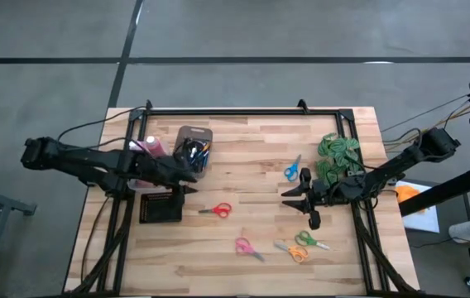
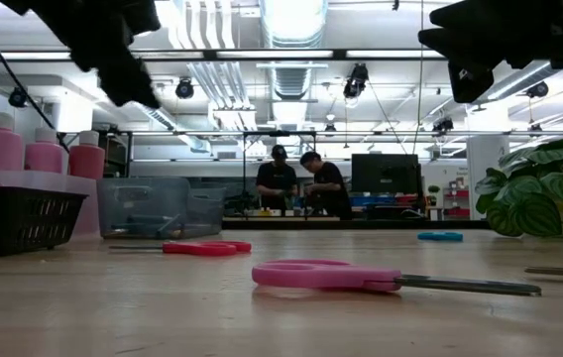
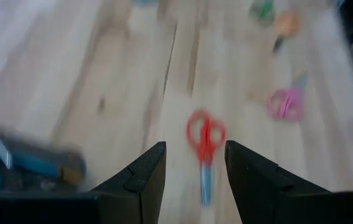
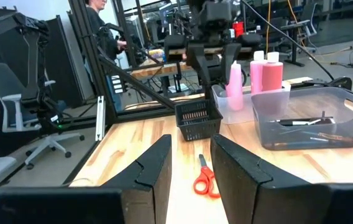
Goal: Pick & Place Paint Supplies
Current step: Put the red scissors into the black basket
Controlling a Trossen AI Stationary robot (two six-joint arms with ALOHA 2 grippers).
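Left gripper (image 1: 187, 176) hangs above the table between the grey bin and the black basket, fingers (image 3: 144, 177) parted with nothing between them; red scissors (image 3: 205, 142) lie on the wood beyond the tips. Right gripper (image 1: 299, 197) hovers off the table beside the plant, fingers (image 4: 155, 163) parted, holding nothing. Pink bottles (image 4: 260, 73) with white caps stand together in a clear tray behind the black basket (image 4: 197, 120), at the table's left side. Pens (image 1: 194, 153) lie in the grey bin (image 4: 307, 118) just beside the bottles. More scissors scattered: blue pair (image 1: 291, 167) near the plant (image 1: 338, 156), pink pair (image 1: 245, 247), orange (image 1: 295, 252) and green (image 1: 308, 241) pairs toward the near edge. Two people stand at a bench in the room behind.
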